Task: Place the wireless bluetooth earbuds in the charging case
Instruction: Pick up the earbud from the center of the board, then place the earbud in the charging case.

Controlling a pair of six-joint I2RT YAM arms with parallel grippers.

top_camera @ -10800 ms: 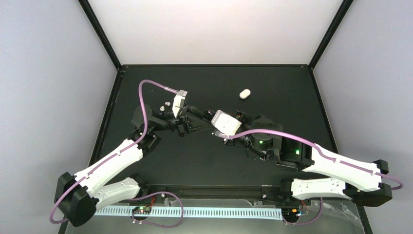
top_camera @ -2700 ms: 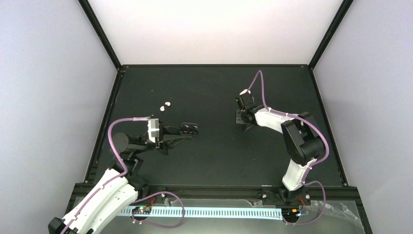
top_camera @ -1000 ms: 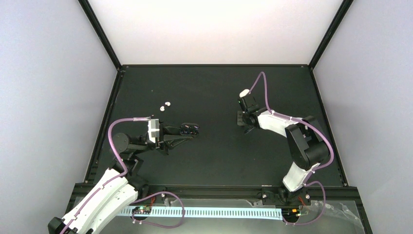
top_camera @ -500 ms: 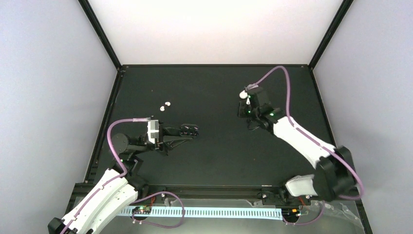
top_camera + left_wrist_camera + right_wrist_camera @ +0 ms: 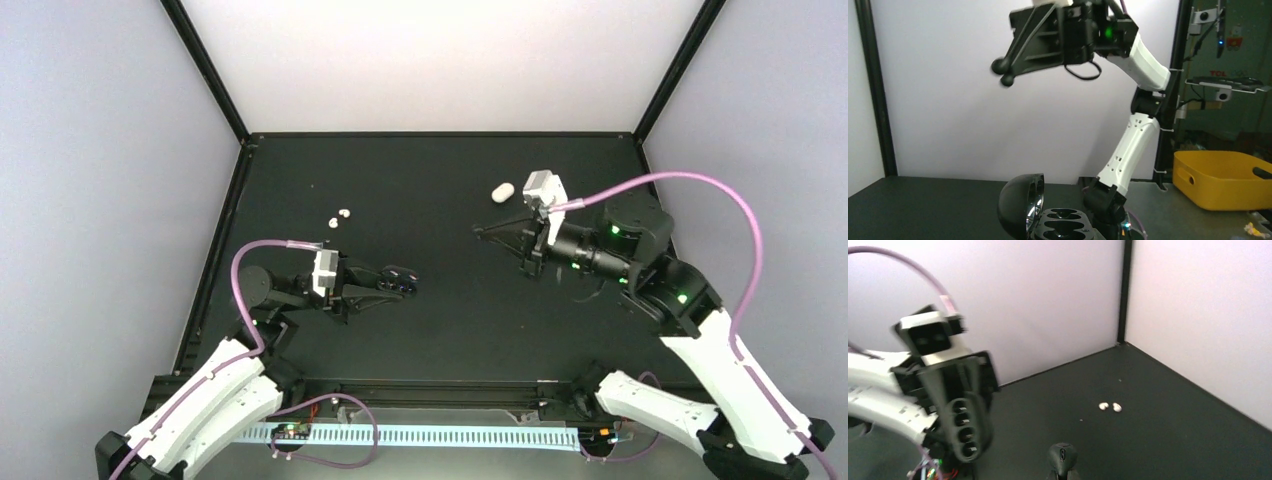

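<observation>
My left gripper (image 5: 388, 283) is shut on the charging case (image 5: 403, 284), a black case held just above the table left of centre. In the left wrist view the charging case (image 5: 1063, 229) stands open, its domed lid (image 5: 1019, 206) raised on the left and both sockets empty. The two white earbuds (image 5: 345, 212) (image 5: 333, 222) lie side by side on the mat, farther back and left of the case, seen also as earbuds (image 5: 1103, 406) (image 5: 1117, 407). My right gripper (image 5: 482, 231) hangs raised right of centre, pointing left, shut on a small black earbud.
A white oval pebble-shaped object (image 5: 502, 190) lies on the mat behind the right gripper. Black frame posts (image 5: 1121, 290) and pale walls close in the table. A yellow bin (image 5: 1223, 180) stands beyond the table's right side.
The right arm has lifted off the white oval object and swung round; its gripper now points left. The left gripper has shifted slightly nearer and to the right, still holding the case.
</observation>
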